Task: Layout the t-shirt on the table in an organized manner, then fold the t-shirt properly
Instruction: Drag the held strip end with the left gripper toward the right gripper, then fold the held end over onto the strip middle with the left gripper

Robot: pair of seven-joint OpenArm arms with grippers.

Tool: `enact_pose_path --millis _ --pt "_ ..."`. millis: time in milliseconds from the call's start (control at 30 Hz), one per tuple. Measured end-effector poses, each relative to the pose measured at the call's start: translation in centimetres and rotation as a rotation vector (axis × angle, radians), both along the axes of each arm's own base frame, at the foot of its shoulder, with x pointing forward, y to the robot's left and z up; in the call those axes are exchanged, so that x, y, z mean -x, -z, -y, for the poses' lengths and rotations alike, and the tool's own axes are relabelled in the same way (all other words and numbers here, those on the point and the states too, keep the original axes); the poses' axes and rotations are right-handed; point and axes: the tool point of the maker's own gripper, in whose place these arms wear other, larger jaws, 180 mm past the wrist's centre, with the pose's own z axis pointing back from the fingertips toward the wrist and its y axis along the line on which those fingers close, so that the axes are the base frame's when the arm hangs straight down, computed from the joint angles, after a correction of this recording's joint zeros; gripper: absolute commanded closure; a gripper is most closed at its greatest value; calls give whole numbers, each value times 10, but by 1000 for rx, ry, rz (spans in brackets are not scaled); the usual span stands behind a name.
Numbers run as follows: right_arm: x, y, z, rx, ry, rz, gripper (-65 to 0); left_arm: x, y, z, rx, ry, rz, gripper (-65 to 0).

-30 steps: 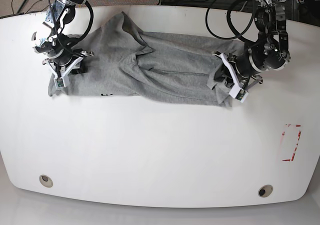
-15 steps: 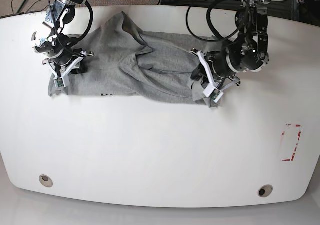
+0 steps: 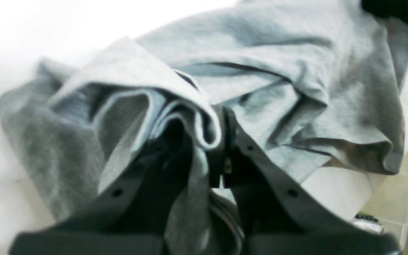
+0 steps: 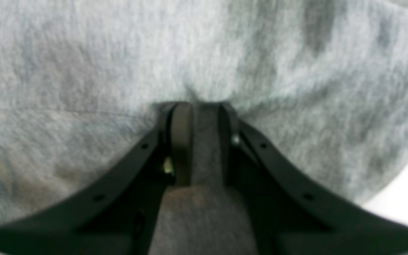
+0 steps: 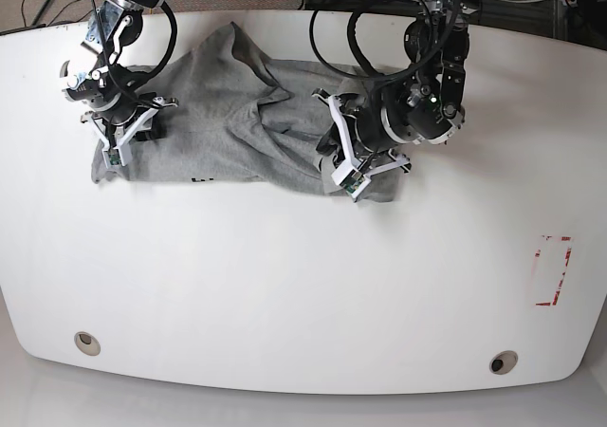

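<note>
The grey t-shirt [image 5: 237, 114] lies crumpled across the far part of the white table [image 5: 303, 294]. In the base view my left gripper [image 5: 340, 169] is at the shirt's right end, which is bunched toward the middle. The left wrist view shows that gripper [image 3: 221, 141] shut on a fold of t-shirt [image 3: 260, 71] hem. My right gripper [image 5: 119, 140] is at the shirt's left end. In the right wrist view the gripper [image 4: 198, 113] is shut on grey t-shirt [image 4: 204, 53] cloth, which fills the frame.
A red-outlined rectangle mark [image 5: 553, 270] sits at the right of the table. Two round grommet holes [image 5: 87, 342] [image 5: 503, 362] lie near the front edge. Black cables [image 5: 375, 28] loop above the shirt at the back.
My left gripper has travelled leftward across the table, dragging the shirt's right end over toward the middle. The right arm has stayed in place.
</note>
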Motion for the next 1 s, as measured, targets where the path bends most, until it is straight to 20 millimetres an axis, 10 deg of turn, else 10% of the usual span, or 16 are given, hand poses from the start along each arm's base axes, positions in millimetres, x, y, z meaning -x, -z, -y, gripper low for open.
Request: enact_pose_path --millis 467,1000 --pt "0 0 0 0 0 -1 -122 -2 6 9 -24 22 -9 -29" --pt "0 0 0 1 0 -1 -122 7 -7 50 3 146 28 -194"
